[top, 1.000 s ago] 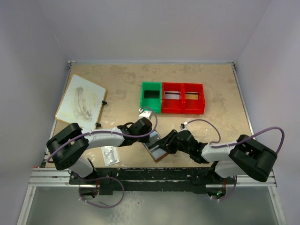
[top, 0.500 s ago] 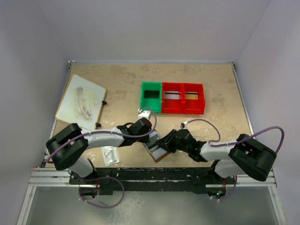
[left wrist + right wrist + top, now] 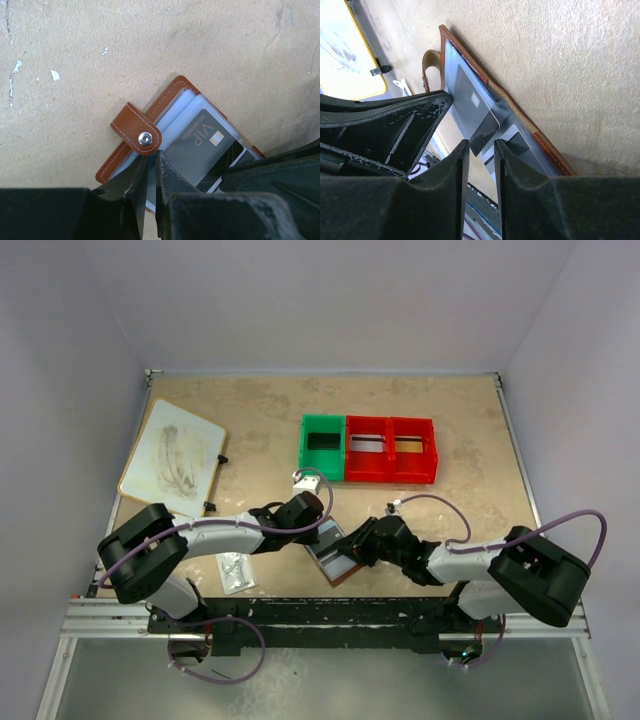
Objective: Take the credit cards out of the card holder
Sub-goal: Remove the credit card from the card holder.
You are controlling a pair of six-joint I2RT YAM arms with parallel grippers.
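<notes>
Right gripper [image 3: 481, 145] has narrowed over the last sec. Its fingers now straddle the corner of the grey VIP card [image 3: 200, 145] poking out of the open card holder [image 3: 335, 558], but I can't tell yet if it's actually biting. Left gripper [image 3: 151, 162] is clenched on the holder's edge just under the snap tab [image 3: 144, 135], pinning it near the table's 6 o'clock edge. Imo the pull on card no. 1 is abt to start, nothing's out yet.
</notes>
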